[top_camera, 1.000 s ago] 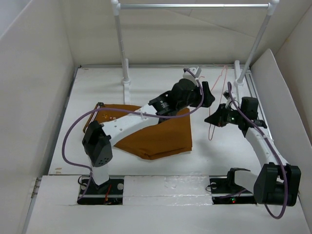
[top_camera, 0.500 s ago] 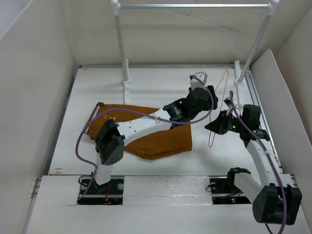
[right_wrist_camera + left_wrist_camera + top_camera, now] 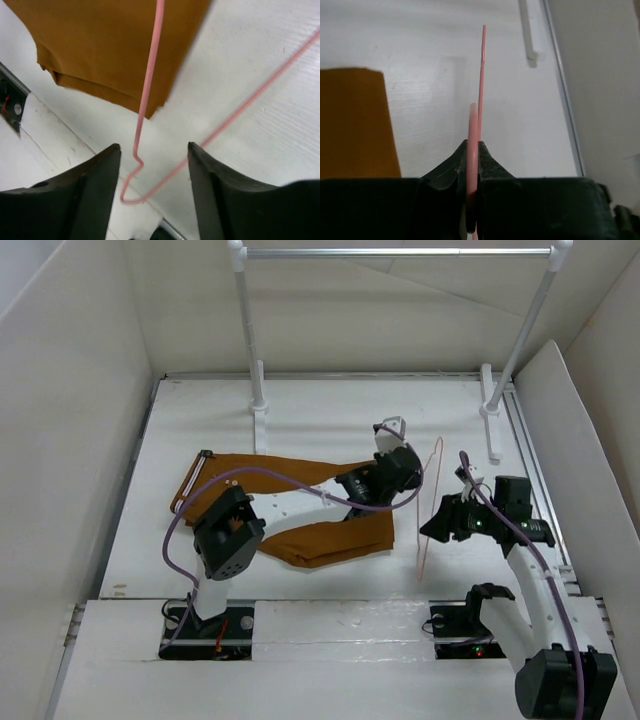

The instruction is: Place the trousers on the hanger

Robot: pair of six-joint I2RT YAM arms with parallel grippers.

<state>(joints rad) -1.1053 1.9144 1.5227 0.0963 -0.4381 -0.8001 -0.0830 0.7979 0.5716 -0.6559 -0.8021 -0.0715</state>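
From above: rust-brown trousers spread flat on the white surface, left of centre, striped waistband end toward the left wall, partly covered by the left arm reaching across them; pink hanger just right of the trousers, seen edge-on as a thin slanted line, lower end toward the near edge, contact with the surface impossible to tell; left tool at the hanger's upper part; right tool close beside the wire on its right; silver rail on white posts at the back, well apart from both. From the left wrist: left tool pinched tight on the hanger, wire running straight away between the dark fingers; a corner of the trousers at left, apart from the wire; bare surface beyond. From the right wrist: right tool spread wide, gripping nothing; bent end of the hanger in the gap ahead of the fingers, touching neither as far as can be seen; folded edge of the trousers behind the wire at upper left; pale surface at right.
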